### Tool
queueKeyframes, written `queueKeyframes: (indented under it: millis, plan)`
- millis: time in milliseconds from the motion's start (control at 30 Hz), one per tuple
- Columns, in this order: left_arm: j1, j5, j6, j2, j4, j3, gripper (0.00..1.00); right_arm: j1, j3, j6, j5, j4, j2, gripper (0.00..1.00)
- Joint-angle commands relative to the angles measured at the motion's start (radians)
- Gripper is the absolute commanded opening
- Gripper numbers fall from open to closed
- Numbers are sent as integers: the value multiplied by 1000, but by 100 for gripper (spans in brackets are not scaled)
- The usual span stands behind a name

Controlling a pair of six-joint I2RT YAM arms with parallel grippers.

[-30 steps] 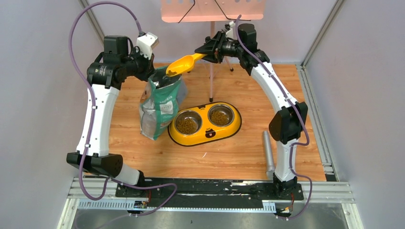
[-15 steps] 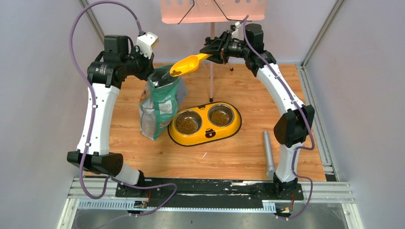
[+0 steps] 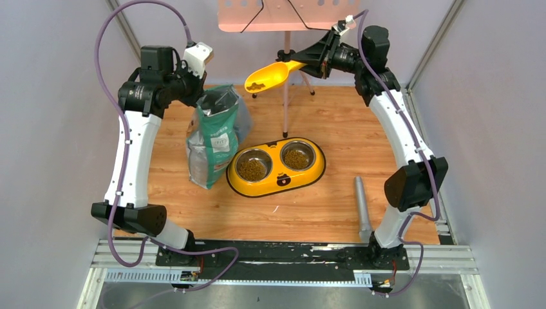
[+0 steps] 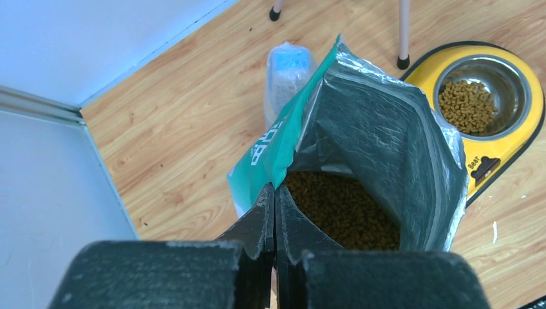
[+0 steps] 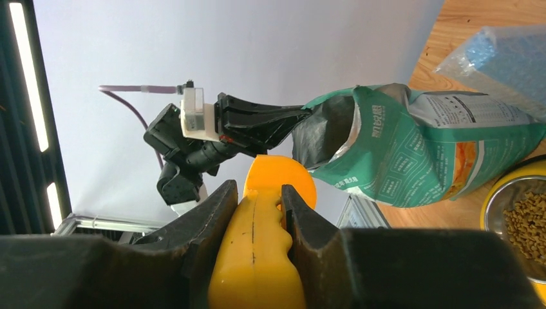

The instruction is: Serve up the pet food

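The green-and-white bag (image 3: 216, 138) stands upright left of the yellow double bowl (image 3: 275, 167). My left gripper (image 3: 195, 87) is shut on the bag's top edge (image 4: 278, 168) and holds it open; brown pet food (image 4: 341, 209) fills the bag. My right gripper (image 3: 309, 59) is shut on the handle of the orange-yellow scoop (image 3: 269, 76), (image 5: 257, 251), held high to the right of the bag mouth. A little pet food (image 3: 257, 85) lies in the scoop. Both steel bowls hold pet food (image 3: 252, 170), (image 3: 296, 157).
A pink stand (image 3: 284, 96) with a board on top rises behind the bowl. A blue thing in clear bubble wrap lies behind the food bag. A grey cylinder (image 3: 362, 203) lies on the wooden floor at the right.
My right gripper has lifted the scoop out of the bag mouth and moved it up and to the right, with kibble in it. The left gripper has kept hold of the bag.
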Motion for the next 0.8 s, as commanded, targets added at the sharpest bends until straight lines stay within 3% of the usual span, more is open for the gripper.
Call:
queueKeyframes:
  millis: [0, 367, 767]
  plan:
    - [4, -26, 39, -7, 33, 41, 0, 2, -22, 28, -22, 59, -64, 0]
    - [5, -26, 78, -30, 18, 21, 0, -129, -158, -17, -71, 50, -164, 0]
    - [5, -23, 77, -26, 57, 18, 0, -298, -491, -113, -104, 16, -391, 0]
